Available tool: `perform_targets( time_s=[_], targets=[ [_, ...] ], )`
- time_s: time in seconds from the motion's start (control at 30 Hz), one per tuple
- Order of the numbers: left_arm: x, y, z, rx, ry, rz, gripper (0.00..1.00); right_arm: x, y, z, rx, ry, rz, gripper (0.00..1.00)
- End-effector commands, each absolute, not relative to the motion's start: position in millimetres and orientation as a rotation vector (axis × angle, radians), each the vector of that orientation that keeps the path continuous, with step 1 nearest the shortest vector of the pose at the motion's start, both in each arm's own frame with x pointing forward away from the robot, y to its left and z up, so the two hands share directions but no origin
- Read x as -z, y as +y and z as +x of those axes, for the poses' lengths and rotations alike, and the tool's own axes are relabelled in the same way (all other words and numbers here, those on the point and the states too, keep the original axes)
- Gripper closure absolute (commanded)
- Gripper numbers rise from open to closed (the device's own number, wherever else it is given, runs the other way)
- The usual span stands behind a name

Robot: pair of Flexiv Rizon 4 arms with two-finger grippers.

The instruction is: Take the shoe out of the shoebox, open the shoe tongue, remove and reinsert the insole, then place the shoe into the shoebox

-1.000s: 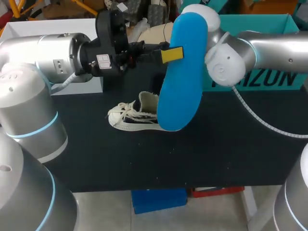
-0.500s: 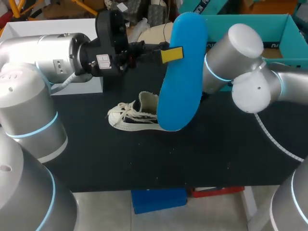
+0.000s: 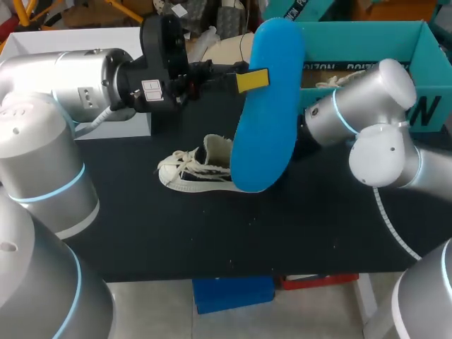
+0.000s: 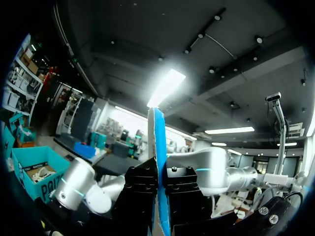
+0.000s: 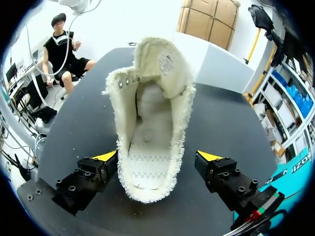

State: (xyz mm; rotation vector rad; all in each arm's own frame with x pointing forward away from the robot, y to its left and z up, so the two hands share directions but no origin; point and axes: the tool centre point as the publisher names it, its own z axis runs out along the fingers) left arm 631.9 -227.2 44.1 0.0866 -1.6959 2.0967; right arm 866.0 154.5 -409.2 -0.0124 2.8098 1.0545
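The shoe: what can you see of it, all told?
The shoe is a low off-white canvas sneaker with frayed edges, eyelets and pale laces. It stands on its sole on the dark table, tongue pulled up. The open right gripper flanks its heel; whether it touches is unclear. In the head view the blue insole hides the heel.

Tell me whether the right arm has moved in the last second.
Yes. The right arm swung its elbow away from the blue insole, rightward and nearer, across the teal shoebox front.
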Motion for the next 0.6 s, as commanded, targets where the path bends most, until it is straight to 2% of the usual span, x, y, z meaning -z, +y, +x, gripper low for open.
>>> perform_targets(
  time_s=[0.03,0.6],
  targets=[
    [-43.1,-228.7,631.0,-2.1,-1.696,0.09,1.0,422.5,158.5,868.6,-1.334,2.704,-0.035,0.0],
    [-43.1,-228.7,631.0,-2.1,-1.696,0.09,1.0,443.2,159.1,856.7,-1.467,2.681,0.012,0.0]
  ],
)
